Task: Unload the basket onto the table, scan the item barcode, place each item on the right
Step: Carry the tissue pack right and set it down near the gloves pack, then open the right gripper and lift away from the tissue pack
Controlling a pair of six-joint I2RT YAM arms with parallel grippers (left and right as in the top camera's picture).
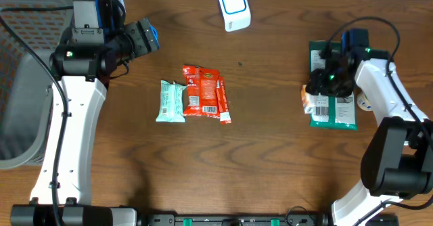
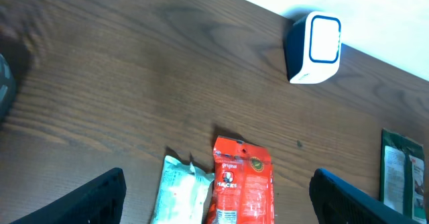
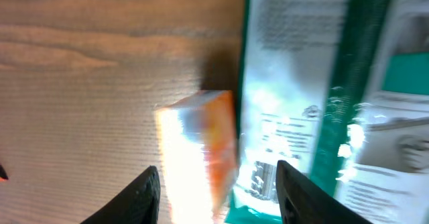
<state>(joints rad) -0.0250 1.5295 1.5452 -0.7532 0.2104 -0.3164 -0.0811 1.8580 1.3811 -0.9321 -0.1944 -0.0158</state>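
Right gripper (image 3: 218, 170) hangs low over the right side of the brown wooden table (image 1: 270, 172). Its jaws stand apart and aren't clamping anything. The small orange-and-white packet (image 3: 201, 143) lies flat between them, pressed against the left edge of the dark green foil pouch (image 1: 333, 114). From overhead the arm covers the far half of that pouch, and the wrist view is blurry with glare, so no print is readable.

The white barcode scanner with a blue-ringed window (image 1: 233, 7) sits at the far edge, mid-table, well apart from the packet. In the middle are a mint-green wrapper (image 1: 171, 101) and overlapping red snack packets (image 1: 203, 91), touching side by side. Can't tell if that's 2 or 3 red ones.

Left gripper (image 2: 218, 177) is up on the far left, spread wide with nothing in it.
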